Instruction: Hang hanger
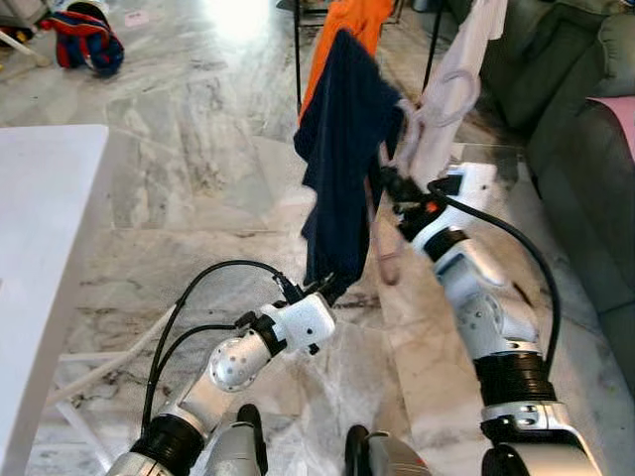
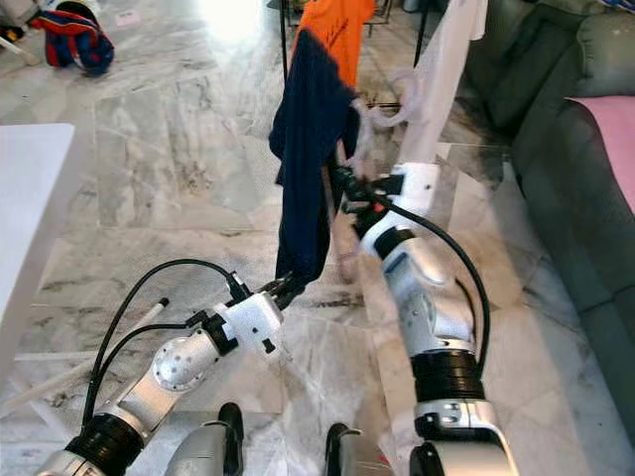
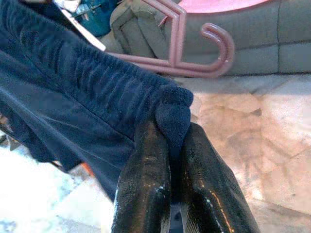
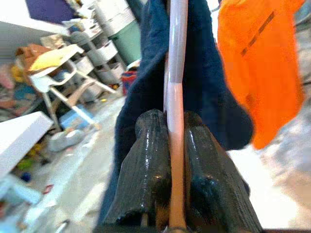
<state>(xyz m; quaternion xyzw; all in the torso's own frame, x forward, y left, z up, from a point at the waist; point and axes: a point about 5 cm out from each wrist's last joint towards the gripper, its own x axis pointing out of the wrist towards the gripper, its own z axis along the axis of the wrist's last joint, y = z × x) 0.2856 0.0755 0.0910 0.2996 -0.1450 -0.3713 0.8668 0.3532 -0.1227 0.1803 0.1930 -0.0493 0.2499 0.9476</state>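
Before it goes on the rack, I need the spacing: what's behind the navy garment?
Behind the navy garment hang an orange shirt and a white garment. The rack's top isn't in view.

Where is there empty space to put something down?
The white table on the left looks bare, and so does the marble floor between it and the blue cloth. By the rack it's crowded: orange shirt, white garment, sofa.
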